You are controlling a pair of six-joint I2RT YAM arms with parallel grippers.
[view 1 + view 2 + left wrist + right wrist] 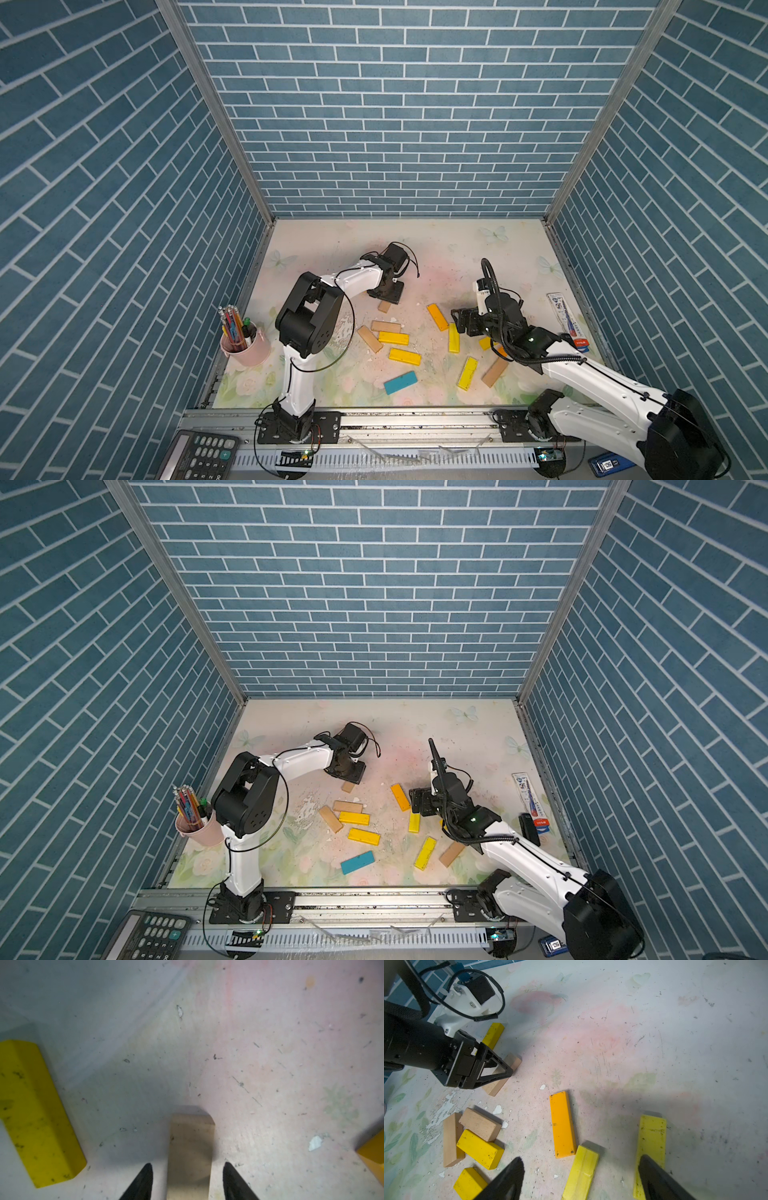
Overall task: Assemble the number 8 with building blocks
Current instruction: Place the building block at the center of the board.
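Observation:
The building blocks lie scattered on the floral table mat (457,249). My left gripper (187,1166) points down at the mat and stands open astride a tan block (190,1147), with a gap at each fingertip. Both top views show that block's end (384,306) (348,786) poking out under the gripper (390,293). A yellow block (35,1113) lies beside it. My right gripper (581,1158) is open and holds nothing. It hovers over two yellow blocks (581,1172) (652,1136) next to an orange block (562,1124) (437,316). A teal block (400,382) lies near the front.
More tan blocks (369,338) and yellow blocks (404,356) cluster mid-table. A pink cup of pencils (245,345) stands at the left edge, a tube package (563,311) lies at the right edge, and a calculator (199,455) sits in front of the rail. Blue brick walls enclose three sides.

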